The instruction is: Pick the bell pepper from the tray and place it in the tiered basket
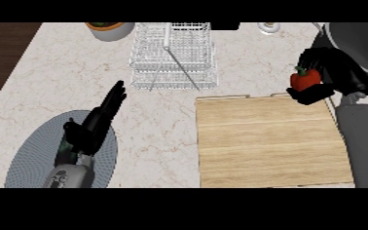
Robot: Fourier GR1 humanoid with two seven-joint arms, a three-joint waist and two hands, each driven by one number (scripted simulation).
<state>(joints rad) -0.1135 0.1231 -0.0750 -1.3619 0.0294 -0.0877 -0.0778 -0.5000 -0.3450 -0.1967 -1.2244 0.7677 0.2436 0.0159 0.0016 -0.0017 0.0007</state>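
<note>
Bell pepper (304,79): one unit, red, at the right of the frame, enclosed by my right hand (332,73), whose fingers curl round it. It sits by the upper right corner of the wooden tray (269,141); I judge it lifted for transfer. Destination: one wire tiered basket (174,58), upper centre, well apart to the left. My left hand (101,117) rests with fingers straight, holding nothing, over one round plate (36,165), lower left, out of the transfer path. One pot (109,29) stands on the tabletop (72,73), upper left.
</note>
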